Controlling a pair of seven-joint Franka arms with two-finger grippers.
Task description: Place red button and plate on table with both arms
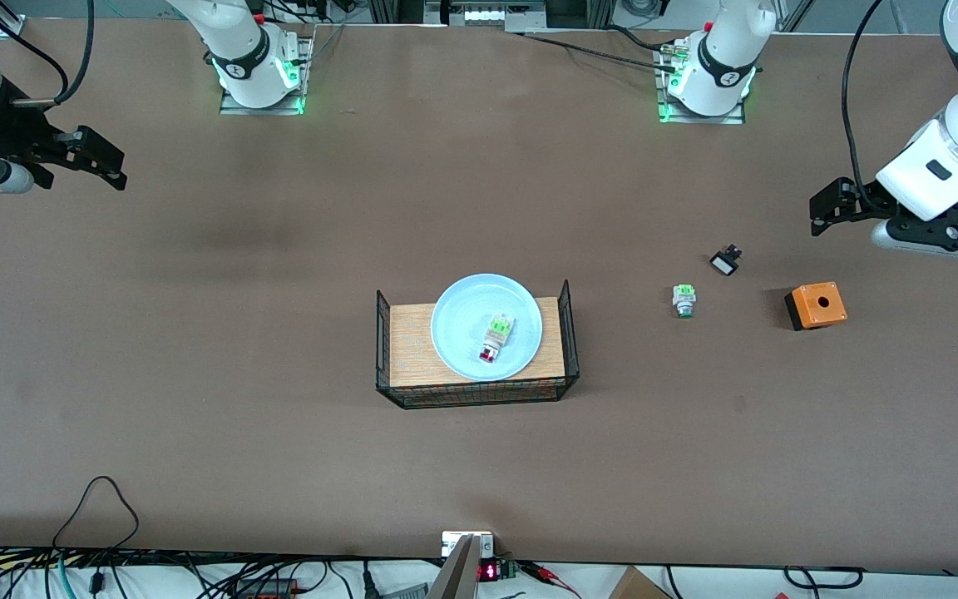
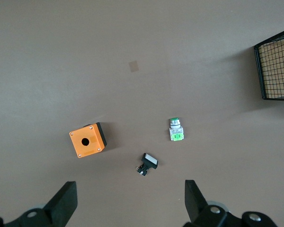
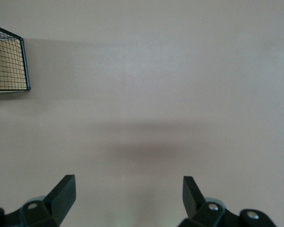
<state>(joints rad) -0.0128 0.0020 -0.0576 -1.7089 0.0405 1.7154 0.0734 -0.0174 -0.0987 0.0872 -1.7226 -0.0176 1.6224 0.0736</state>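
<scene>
The pale blue plate (image 1: pixel 461 318) lies on a light-wood tray (image 1: pixel 411 349) with black wire ends in the middle of the brown table (image 1: pixel 196 374). The red button (image 1: pixel 495 337) lies on the plate, its red cap pointing toward the front camera. My left gripper (image 1: pixel 822 210) hangs open and empty in the air over the table's left-arm end; in the left wrist view (image 2: pixel 130 205) bare table shows between its fingers. My right gripper (image 1: pixel 109 162) hangs open and empty over the right-arm end, over bare table in the right wrist view (image 3: pixel 128 198).
Toward the left arm's end lie a green-tipped switch (image 1: pixel 683 299), a small black part with a white face (image 1: pixel 725 262) and an orange box (image 1: pixel 816 304); all three show in the left wrist view: switch (image 2: pixel 175 129), part (image 2: pixel 146 163), box (image 2: pixel 86 140). Cables run along the front edge.
</scene>
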